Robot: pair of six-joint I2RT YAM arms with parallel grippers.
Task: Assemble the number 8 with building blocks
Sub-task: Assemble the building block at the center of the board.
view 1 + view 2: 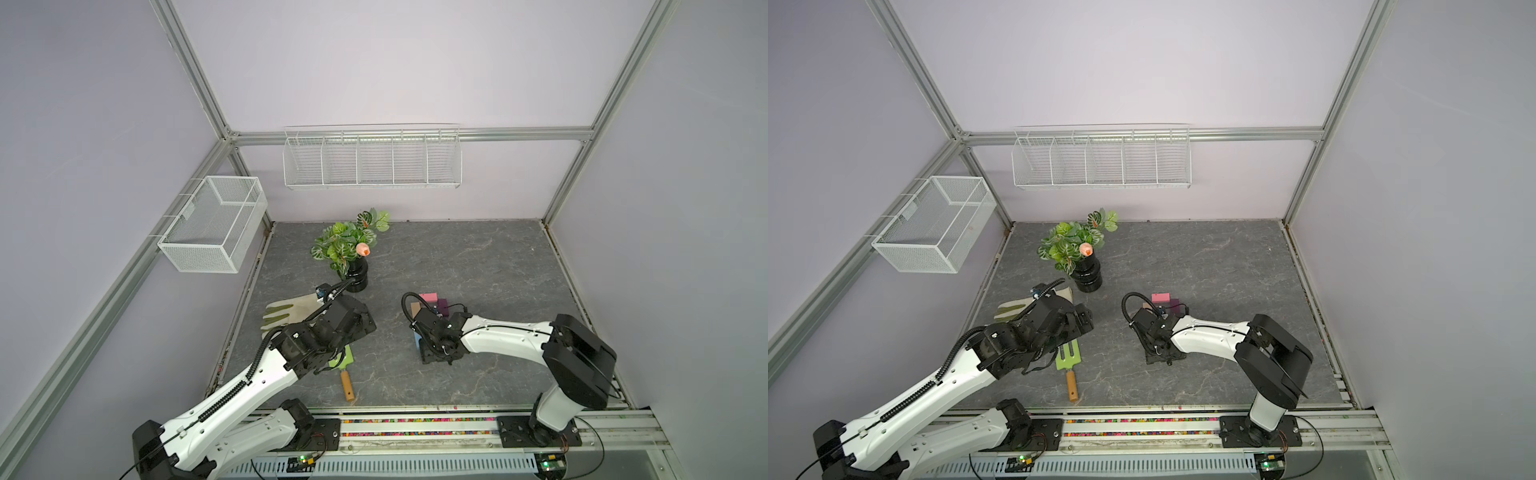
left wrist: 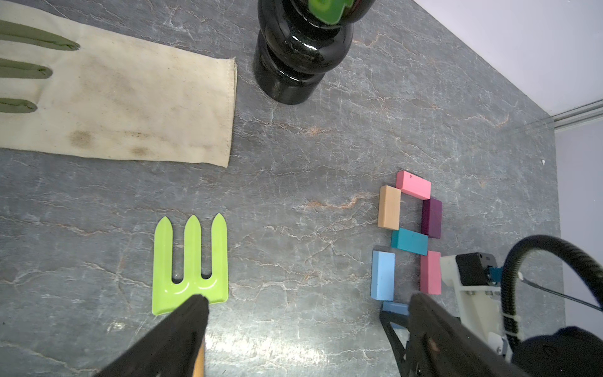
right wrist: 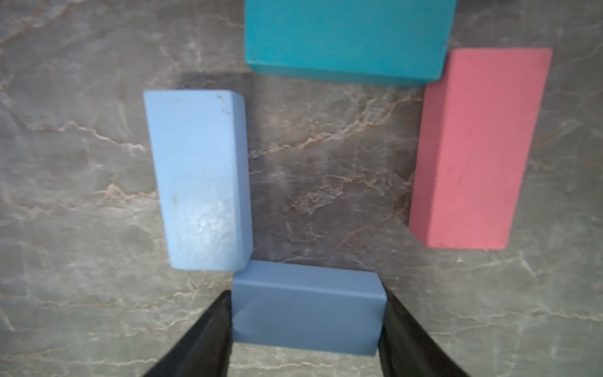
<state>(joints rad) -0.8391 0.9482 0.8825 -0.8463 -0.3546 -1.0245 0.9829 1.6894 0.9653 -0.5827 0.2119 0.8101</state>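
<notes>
Far left on the grey stone-look tabletop (image 1: 478,270): a stained canvas glove (image 1: 291,313), lying flat. Near it, a green garden fork (image 2: 191,271) with a wooden handle, tines pointing toward the back wall. Raised over the fork's head, the left gripper (image 2: 305,302), fingers spread wide with nothing between them. Behind, a black vase (image 1: 356,277) of leafy green stems.

Right of centre, the building blocks, laid flat in a figure 8: upper pink block (image 2: 413,184) across the top, tan block (image 2: 389,207) and dark purple block (image 2: 431,218) down the sides, teal block (image 2: 409,241) as the crossbar, light blue block (image 2: 382,275) and lower pink block (image 2: 430,272) forming the lower sides. At the foot, a second blue block (image 3: 306,326), one corner touching the light blue block, stopping short of the lower pink block.

Flanking its two short ends, the right gripper (image 3: 306,293), fingers right against the block. Cannot tell whether pinching or merely alongside.
</notes>
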